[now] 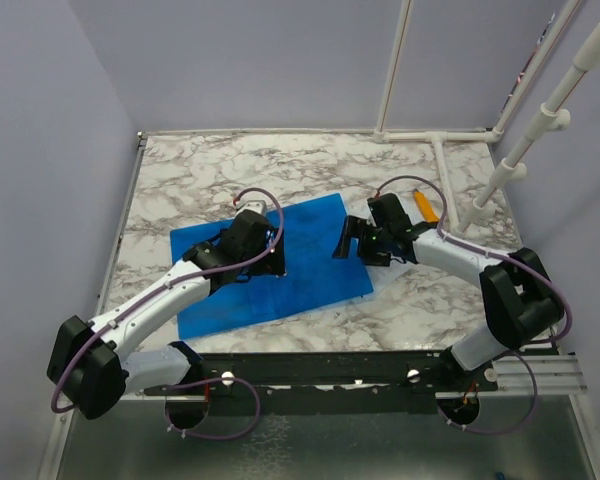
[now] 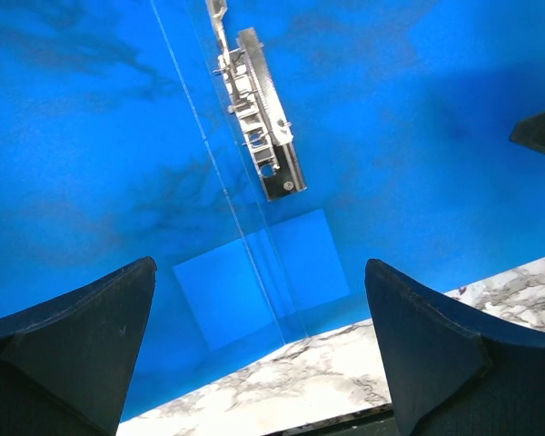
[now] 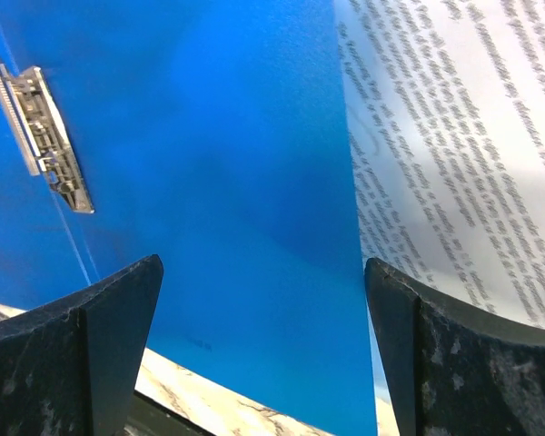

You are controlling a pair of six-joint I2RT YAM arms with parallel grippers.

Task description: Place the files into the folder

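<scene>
The blue folder [image 1: 320,275] lies open and flat on the marble table. Its metal clip [image 2: 259,118] shows in the left wrist view and also in the right wrist view [image 3: 41,136]. A paler square, the label [image 2: 254,277], shows through the plastic. The files [image 3: 463,154], white sheets with dense black text, lie just past the folder's right edge [image 3: 254,182]. In the top view the right arm mostly hides them. My left gripper [image 1: 270,250] is open and empty over the folder's middle [image 2: 259,363]. My right gripper [image 1: 344,243] is open and empty over the folder's right part [image 3: 259,363].
An orange object [image 1: 427,207] lies on the table behind the right arm. A white pipe frame [image 1: 500,180] stands at the back right. The table's near edge [image 2: 345,418] runs just below the folder.
</scene>
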